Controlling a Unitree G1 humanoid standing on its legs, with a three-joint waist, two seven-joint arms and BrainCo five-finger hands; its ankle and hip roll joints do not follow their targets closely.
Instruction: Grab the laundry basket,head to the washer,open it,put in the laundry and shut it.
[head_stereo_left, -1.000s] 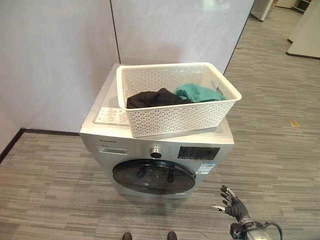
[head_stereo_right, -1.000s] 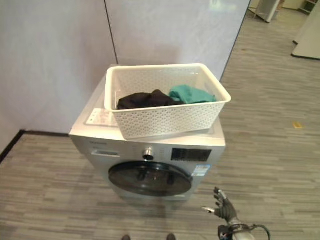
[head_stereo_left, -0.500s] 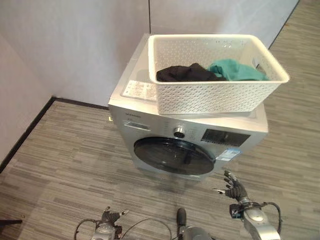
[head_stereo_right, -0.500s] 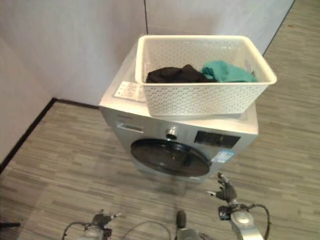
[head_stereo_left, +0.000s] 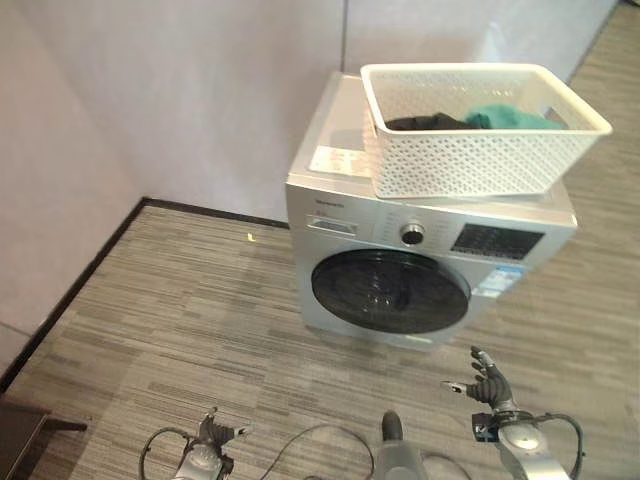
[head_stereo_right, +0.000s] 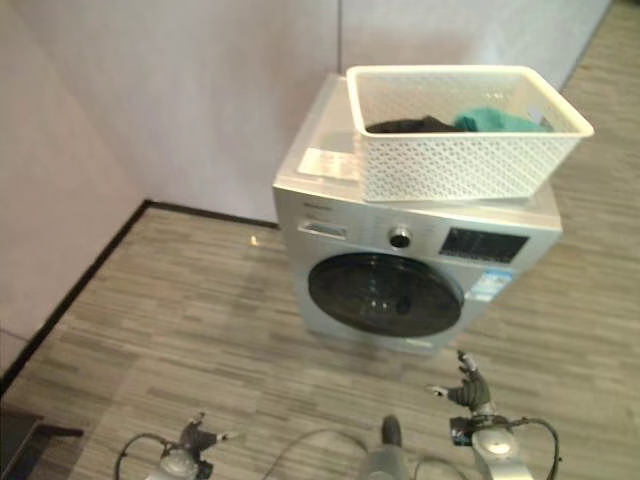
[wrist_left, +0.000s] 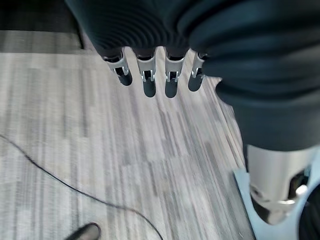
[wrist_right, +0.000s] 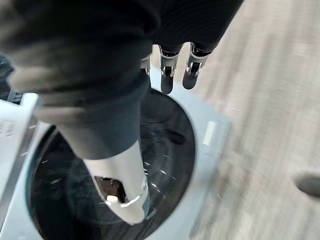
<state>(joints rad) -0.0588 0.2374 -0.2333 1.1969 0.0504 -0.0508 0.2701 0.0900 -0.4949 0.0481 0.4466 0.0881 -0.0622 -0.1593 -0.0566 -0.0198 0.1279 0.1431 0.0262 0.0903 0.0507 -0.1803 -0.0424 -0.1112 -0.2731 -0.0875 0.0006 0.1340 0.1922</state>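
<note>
I see the laundry basket (head_stereo_left: 480, 135) on top of the washer (head_stereo_left: 420, 270), door closed. My right hand (head_stereo_left: 487, 378) hangs below it, fingers (wrist_right: 167, 75) spread and empty; left hand (head_stereo_left: 212, 434) low over the floor, fingers (wrist_left: 145, 77) straight, empty.

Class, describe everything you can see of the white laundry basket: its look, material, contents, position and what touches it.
The white rectangular laundry basket looks like plastic, with perforated lattice walls, a smooth rolled rim and a handle cut-out in one end wall. It sits upright on top of the silver front-loading washing machine, above its control panel, with the round dark door shut below. Inside lie a black garment and a teal garment. Neither hand touches it; the right hand, fingers open, is low in front of the washer.
</note>
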